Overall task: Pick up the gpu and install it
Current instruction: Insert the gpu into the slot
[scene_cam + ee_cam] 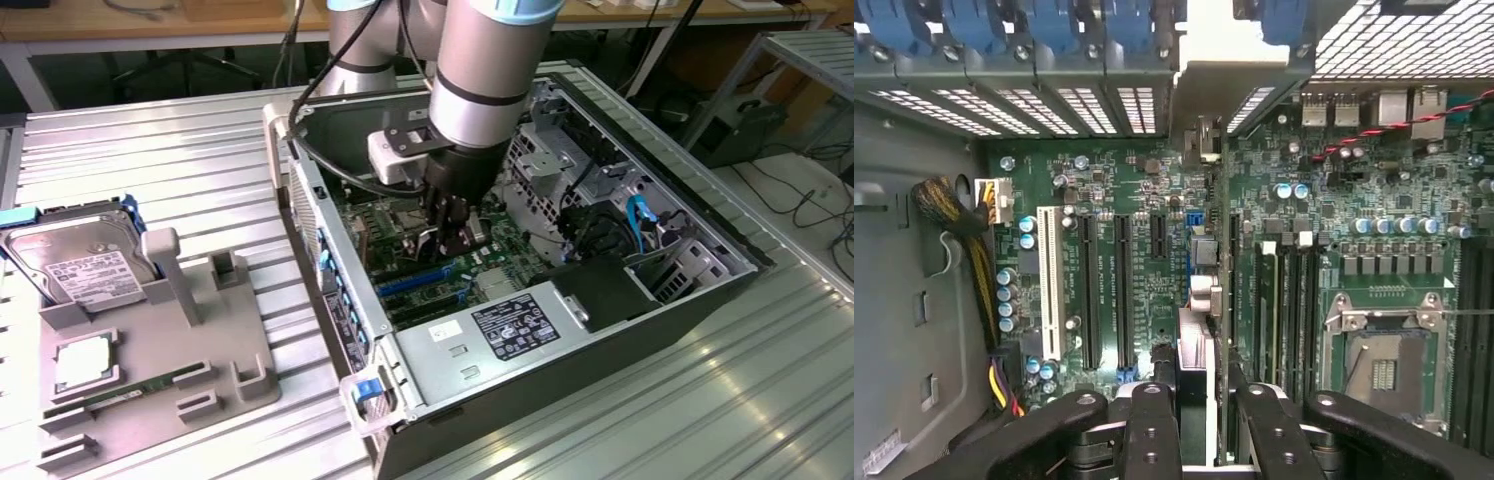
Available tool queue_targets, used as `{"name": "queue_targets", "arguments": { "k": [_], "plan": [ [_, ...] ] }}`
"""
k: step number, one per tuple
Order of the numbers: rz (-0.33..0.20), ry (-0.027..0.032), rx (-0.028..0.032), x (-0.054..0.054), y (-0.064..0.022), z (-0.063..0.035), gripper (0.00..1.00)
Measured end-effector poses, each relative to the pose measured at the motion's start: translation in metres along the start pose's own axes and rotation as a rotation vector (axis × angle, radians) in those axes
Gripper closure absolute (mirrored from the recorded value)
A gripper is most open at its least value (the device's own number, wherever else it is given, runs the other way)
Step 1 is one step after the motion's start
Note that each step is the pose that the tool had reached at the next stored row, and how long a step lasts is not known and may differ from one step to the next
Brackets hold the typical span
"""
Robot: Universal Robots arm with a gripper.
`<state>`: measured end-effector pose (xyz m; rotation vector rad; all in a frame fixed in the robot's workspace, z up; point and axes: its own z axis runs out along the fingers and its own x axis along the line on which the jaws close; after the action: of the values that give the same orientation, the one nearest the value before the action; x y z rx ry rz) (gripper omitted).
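Down inside the open computer case (694,290), the gripper (451,232) has its jaws clenched on the gpu (1199,330), holding it edge-on and upright over the motherboard (1124,200). From the wrist view, the card's metal bracket (1206,140) reaches toward the rear slot covers, and its lower edge sits among the dark expansion slots (1122,290). On the bench (174,150), a grey fixture (160,350) carries a hard drive (80,255) and a RAM stick (134,388).
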<state>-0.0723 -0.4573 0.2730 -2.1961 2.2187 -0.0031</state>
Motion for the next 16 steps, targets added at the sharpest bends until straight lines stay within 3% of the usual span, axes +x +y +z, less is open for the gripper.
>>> {"name": "queue_targets", "arguments": {
  "k": [6,12,16],
  "plan": [
    [0.000,-0.0010,0.0001,0.000,0.0013,0.0021,0.73],
    [0.000,-0.0024,0.0000,0.000,0.0032,0.0123,0.73],
    [0.000,-0.0089,-0.0002,0.000,0.0067,0.0193,0.73]
  ]
}}
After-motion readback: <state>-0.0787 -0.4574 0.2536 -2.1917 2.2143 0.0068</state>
